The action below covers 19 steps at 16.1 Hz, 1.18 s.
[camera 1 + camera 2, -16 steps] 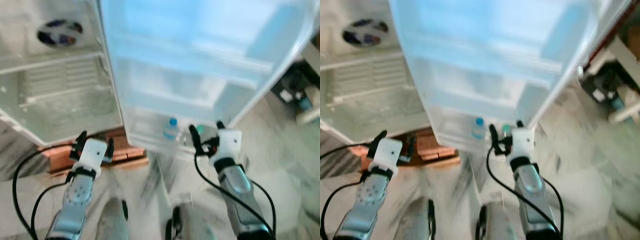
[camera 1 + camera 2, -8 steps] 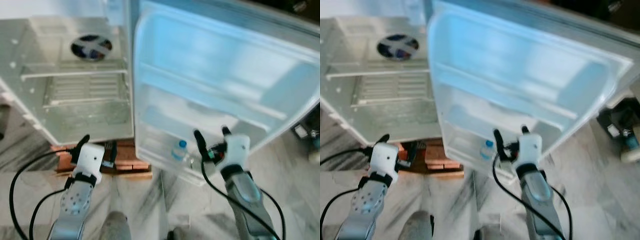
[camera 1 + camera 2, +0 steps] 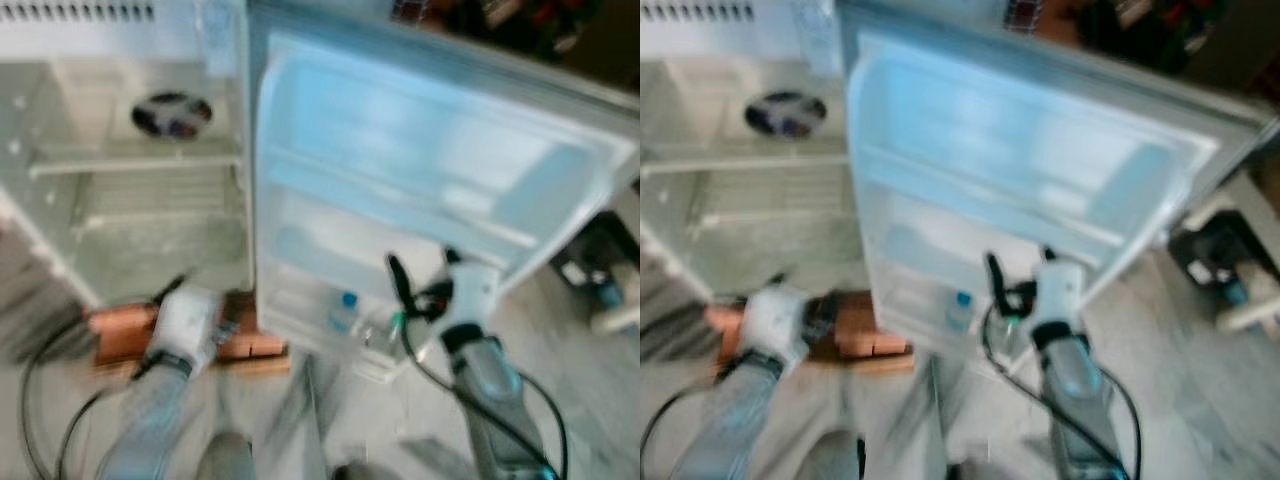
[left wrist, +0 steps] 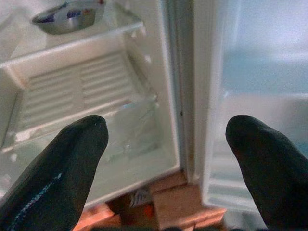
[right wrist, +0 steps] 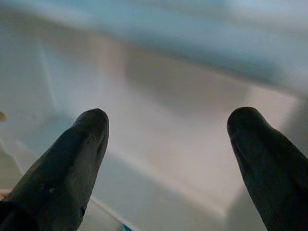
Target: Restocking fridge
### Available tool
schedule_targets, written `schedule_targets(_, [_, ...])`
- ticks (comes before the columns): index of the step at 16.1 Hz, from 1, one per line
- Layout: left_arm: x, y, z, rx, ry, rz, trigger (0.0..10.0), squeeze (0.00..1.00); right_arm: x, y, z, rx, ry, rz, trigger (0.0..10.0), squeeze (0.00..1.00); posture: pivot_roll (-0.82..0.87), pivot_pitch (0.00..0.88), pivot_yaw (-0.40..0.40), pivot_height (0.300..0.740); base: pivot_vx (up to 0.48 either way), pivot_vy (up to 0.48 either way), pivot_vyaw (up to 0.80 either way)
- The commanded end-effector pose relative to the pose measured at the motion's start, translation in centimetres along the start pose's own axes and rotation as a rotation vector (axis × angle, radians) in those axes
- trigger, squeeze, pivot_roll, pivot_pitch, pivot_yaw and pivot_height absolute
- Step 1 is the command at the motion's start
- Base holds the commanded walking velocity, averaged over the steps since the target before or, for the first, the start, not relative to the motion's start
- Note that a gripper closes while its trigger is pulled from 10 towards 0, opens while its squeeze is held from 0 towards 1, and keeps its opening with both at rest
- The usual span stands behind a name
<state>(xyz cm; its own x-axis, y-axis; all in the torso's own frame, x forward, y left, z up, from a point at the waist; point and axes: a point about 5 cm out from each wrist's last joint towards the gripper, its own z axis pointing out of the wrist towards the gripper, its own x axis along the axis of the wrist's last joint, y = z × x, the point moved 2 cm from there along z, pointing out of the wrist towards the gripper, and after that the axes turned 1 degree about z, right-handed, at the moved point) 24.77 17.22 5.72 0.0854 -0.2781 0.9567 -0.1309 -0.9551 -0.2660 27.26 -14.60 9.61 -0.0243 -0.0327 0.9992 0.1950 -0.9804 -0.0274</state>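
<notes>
The fridge stands open before me, its white cabinet on the left and its door swung out in front. A clear bottle with a blue cap stands in the door's bottom shelf, with a second green-capped bottle beside it. A bowl rests on an upper cabinet shelf. My right gripper is open, just above and right of the bottles, facing the door's inner wall. My left gripper is open and empty, low before the cabinet's bottom edge.
Red-brown bricks prop the fridge's base on a grey marbled floor. Dark clutter and a small white piece of furniture sit at the far right. Black cables trail from both wrists.
The camera has kept shifting and the picture is blurrier. The right gripper has stayed near the bottles at the door shelf; the left arm is smeared with motion.
</notes>
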Motion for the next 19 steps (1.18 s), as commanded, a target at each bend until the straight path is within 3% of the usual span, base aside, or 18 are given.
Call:
schedule_targets(1, [1.0, 1.5, 0.5, -0.04, 0.036, -0.011, 10.0, 0.0, -1.0, 1.0, -0.8, -0.031, -0.047, -0.007, 10.0, 0.0, 0.1, 0.112, -0.098, 0.74, -0.364, 0.0, 0.0])
schedule_targets(11, [1.0, 1.6, 0.6, -0.058, 0.028, 0.005, 10.0, 0.0, -0.8, 0.8, -0.7, -0.026, -0.038, -0.01, 10.0, 0.0, 0.1, 0.13, -0.094, 0.74, -0.359, 0.0, 0.0])
schedule_targets(14, [0.8, 1.6, 0.4, -0.074, 0.035, 0.018, 10.0, 0.0, -0.1, 0.6, -0.1, -0.031, -0.006, -0.013, 10.0, 0.0, 0.1, 0.132, -0.091, 0.74, 0.0, 0.0, 0.0])
schedule_targets(19, [0.8, -0.7, 1.2, 0.021, 0.033, 0.034, 10.0, 0.0, 0.2, 0.9, 0.5, -0.038, 0.006, -0.017, 10.0, 0.0, 0.1, 0.138, -0.092, 0.74, 0.0, 0.0, 0.0])
